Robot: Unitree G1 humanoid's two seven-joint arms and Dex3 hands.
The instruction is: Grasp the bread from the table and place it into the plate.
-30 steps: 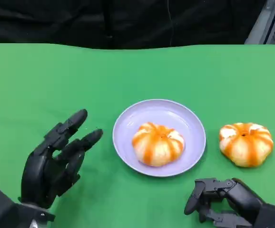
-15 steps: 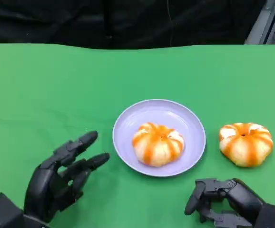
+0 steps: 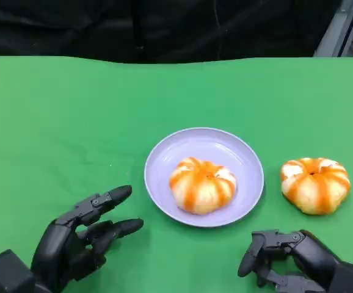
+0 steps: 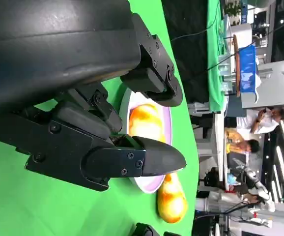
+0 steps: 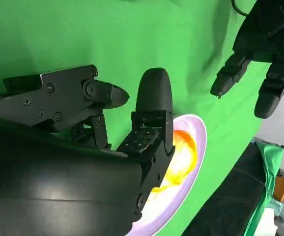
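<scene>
An orange-and-white striped bread lies in the lilac plate at the table's middle. A second, like bread sits on the green cloth to the plate's right. My left hand hovers low at the near left, fingers spread toward the plate and holding nothing. My right hand rests at the near right, below the loose bread, fingers curled in with nothing in them. In the left wrist view the plate with its bread and the loose bread lie beyond the hand. The right wrist view shows the plate and bread past the right hand.
Green cloth covers the table, with a dark backdrop behind its far edge. The left wrist view shows people and equipment far beyond the table. The left hand shows in the right wrist view.
My left hand has drawn back toward the near edge and sunk lower, fingers still spread. The right hand, plate and both breads have not moved.
</scene>
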